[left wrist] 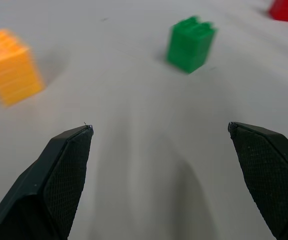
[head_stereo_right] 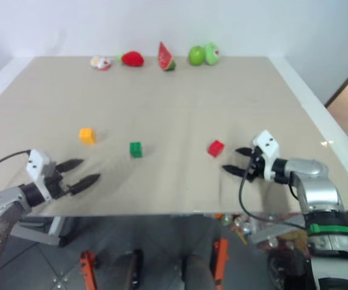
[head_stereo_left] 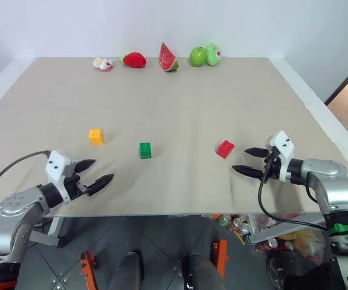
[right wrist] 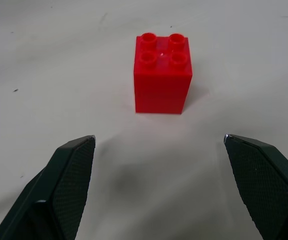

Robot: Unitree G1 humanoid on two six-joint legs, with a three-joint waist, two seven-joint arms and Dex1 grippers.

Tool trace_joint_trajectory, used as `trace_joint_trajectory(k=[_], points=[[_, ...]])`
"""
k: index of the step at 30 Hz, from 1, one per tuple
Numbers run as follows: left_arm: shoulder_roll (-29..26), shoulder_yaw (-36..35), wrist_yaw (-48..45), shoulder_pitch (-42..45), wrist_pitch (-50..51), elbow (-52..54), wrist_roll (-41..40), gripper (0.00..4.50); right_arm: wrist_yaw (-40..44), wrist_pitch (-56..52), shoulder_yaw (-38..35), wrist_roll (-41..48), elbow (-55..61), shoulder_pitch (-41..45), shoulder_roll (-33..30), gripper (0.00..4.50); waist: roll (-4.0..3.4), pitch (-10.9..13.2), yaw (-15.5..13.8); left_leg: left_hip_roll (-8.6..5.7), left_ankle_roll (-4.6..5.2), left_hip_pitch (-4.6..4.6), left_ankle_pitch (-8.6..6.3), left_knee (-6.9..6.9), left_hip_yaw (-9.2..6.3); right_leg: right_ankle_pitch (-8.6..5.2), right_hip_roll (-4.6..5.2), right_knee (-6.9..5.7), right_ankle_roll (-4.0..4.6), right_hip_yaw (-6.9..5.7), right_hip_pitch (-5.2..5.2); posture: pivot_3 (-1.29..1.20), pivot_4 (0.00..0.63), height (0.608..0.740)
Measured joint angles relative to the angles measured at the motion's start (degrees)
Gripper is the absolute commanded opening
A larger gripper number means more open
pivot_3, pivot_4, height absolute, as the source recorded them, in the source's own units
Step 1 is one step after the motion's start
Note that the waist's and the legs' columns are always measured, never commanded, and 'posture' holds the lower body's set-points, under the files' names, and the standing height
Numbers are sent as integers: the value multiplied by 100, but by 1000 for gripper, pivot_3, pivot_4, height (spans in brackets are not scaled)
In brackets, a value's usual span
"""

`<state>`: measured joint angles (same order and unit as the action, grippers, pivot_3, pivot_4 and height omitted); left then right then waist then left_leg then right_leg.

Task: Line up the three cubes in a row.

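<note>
**Three blocks on the table, both grippers wide open**

From the head, looking down: a big tan table [head_stereo_left: 180, 115] fills the middle. Three little blocks sit on it in a loose line, well apart from each other. The yellow-orange cube [head_stereo_left: 96, 136] is on the left. The green cube [head_stereo_left: 145, 150] is in the middle, a bit nearer the robot. The red cube [head_stereo_left: 225, 148] is on the right and sits turned at a slant. All three stand on the table with nothing touching them.

The left gripper [head_stereo_left: 94, 173] is low on the left, near the front edge of the table, pointing toward the green cube. Its two black fingers are spread apart and hold nothing. The right gripper [head_stereo_left: 249, 161] is on the right, just beside the red cube, pointing at it. Its fingers are spread too and hold nothing.

At the far edge of the table are toys in a row: a strawberry [head_stereo_left: 134, 60], a watermelon slice [head_stereo_left: 168, 58], a green apple [head_stereo_left: 198, 57] and a small white toy [head_stereo_left: 103, 63].

From the left wrist: two black fingers [left wrist: 59, 175] stand far apart. Past them are the yellow-orange cube, the green cube and a corner of the red cube.

From the right wrist: the red cube stands upright, straight ahead, between the lines of the two open fingers [right wrist: 64, 185] but not touching them. It has four round studs on top. No words or labels can be read on any block.
</note>
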<state>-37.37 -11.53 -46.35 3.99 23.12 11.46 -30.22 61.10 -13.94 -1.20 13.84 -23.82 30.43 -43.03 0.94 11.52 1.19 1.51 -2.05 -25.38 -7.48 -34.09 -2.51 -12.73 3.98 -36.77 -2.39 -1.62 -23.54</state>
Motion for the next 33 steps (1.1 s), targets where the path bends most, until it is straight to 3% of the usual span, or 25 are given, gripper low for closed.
trace_joint_trajectory(k=[18,22,27,33], points=[[196,487,59,529,255,353,32,4480,94,858,349,-557,-1645,1195,722,4289,0,0,5,25,0,10,1,-12,-1,11,-53,-10,7,33,5,0,150,740],[230,489,94,514,254,354,35,4500,104,984,349,-620,-1893,1308,790,3143,0,0,5,25,0,11,1,-15,-1,13,-53,-12,8,34,6,0,150,740],[248,486,116,464,254,368,32,4500,226,1132,349,-637,-2058,1320,819,1355,0,0,6,25,0,12,1,-18,0,13,-53,-16,8,38,5,0,150,740],[235,430,95,464,327,437,-39,4500,589,1168,362,-637,-2094,1364,819,1234,0,0,6,26,0,17,1,-22,1,16,-55,-21,9,41,7,0,150,740]])
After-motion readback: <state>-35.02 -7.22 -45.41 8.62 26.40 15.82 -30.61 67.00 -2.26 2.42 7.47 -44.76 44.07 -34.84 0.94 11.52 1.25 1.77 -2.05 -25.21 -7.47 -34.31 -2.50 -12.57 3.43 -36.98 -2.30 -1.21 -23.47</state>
